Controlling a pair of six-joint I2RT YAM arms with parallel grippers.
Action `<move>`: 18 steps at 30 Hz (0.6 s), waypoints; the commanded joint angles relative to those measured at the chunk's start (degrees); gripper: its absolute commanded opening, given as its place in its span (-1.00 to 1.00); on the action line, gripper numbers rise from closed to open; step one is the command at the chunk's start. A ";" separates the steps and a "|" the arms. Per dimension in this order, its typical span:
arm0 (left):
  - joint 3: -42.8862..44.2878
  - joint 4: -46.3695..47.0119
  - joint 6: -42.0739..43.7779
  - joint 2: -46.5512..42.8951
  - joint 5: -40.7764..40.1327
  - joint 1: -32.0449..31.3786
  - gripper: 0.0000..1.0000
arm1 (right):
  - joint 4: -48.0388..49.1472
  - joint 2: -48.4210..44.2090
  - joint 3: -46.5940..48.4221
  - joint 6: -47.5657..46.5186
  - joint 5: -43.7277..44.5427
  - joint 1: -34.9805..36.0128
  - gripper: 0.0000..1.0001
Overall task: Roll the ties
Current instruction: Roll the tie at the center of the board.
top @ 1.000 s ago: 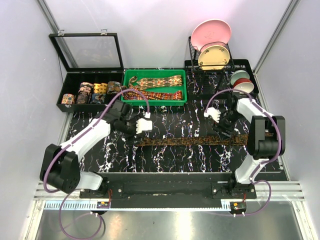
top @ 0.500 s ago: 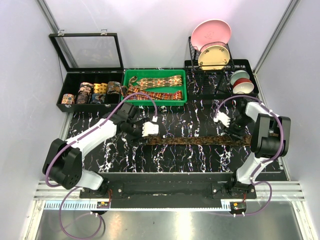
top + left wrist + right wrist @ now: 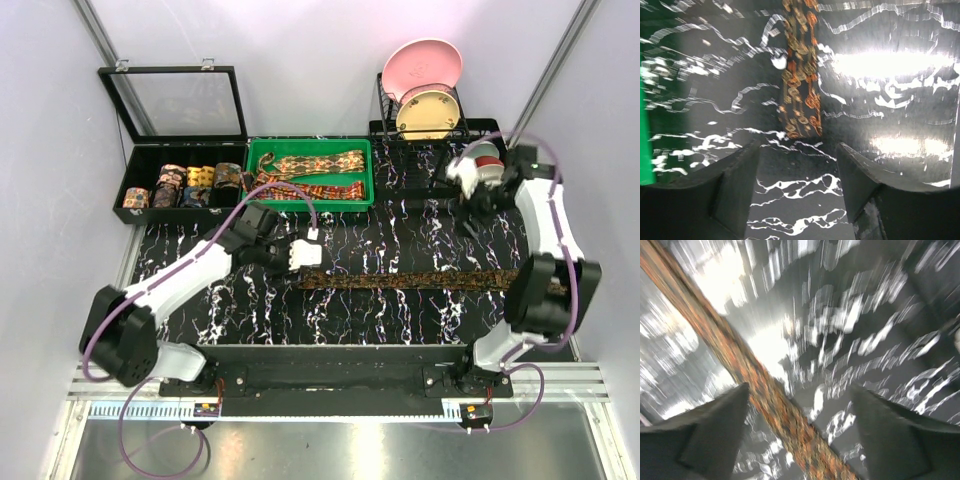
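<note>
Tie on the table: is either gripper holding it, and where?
Nothing is held. The left gripper is open just short of the tie; the right gripper is open, clear of it.

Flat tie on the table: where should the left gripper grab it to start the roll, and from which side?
Take the tie at its left end, the squared tip lying just ahead of the left gripper. Come down from above on that side, jaws open astride its width. It lies flat and straight on the table, so probably only the narrow width fits between them.
</note>
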 commanded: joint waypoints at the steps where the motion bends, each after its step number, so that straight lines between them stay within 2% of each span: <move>1: -0.92 7.83 -4.45 -9.24 3.38 -0.35 0.45 | 2.26 -8.48 8.78 19.66 -22.46 1.73 0.90; 2: -0.83 8.44 -5.49 -10.48 3.47 -0.35 0.51 | 5.86 -9.10 8.71 31.18 -25.37 1.91 0.99; 3: -1.00 11.15 -6.72 -11.54 3.47 -0.35 0.56 | 10.25 -9.72 8.10 38.34 -30.61 1.99 0.99; 4: -0.83 12.83 -8.29 -13.03 3.56 -0.26 0.66 | 20.56 -10.25 5.48 45.73 -33.19 2.00 0.99; 5: -0.57 13.89 -11.01 -13.39 4.00 -0.26 0.68 | 24.93 -10.08 4.24 57.11 -35.83 2.00 0.99; 6: 0.04 14.77 -12.60 -13.39 5.74 -0.35 0.70 | 28.71 -9.56 3.18 62.27 -42.64 2.34 0.99; 7: 0.92 14.43 -13.66 -12.52 6.89 -0.35 0.72 | 38.85 -7.46 0.47 69.02 -46.01 3.39 0.99; 8: 2.84 13.38 -13.50 -11.73 8.21 -0.35 0.71 | 40.86 -5.96 -0.08 80.66 -45.79 4.79 0.99; 10: 4.35 9.60 -13.41 -8.66 8.57 -0.44 0.62 | 41.49 -3.06 -1.21 85.68 -43.77 10.22 0.99; 12: 3.66 8.19 -12.19 -6.90 5.52 -0.35 0.49 | 44.11 -3.39 -4.37 91.13 -38.35 15.16 0.99; 13: 2.70 8.71 -10.96 -6.63 4.71 -0.44 0.43 | 52.57 -4.36 -9.96 94.54 -37.27 19.18 0.99; 14: 0.16 9.76 -9.64 -6.54 4.01 -0.44 0.36 | 58.23 -4.63 -13.23 103.98 -36.30 20.87 0.99; 16: -1.79 12.22 -8.23 -5.75 3.39 -0.44 0.20 | 74.80 -2.97 -21.59 113.26 -35.68 25.17 0.81; 17: -2.32 13.19 -7.44 -5.14 3.12 -0.44 0.05 | 77.85 -1.91 -23.53 118.69 -35.16 26.24 0.60; 18: -3.02 13.98 -8.22 -3.74 2.08 -0.44 -0.02 | 80.32 0.62 -26.51 120.92 -35.06 27.56 0.21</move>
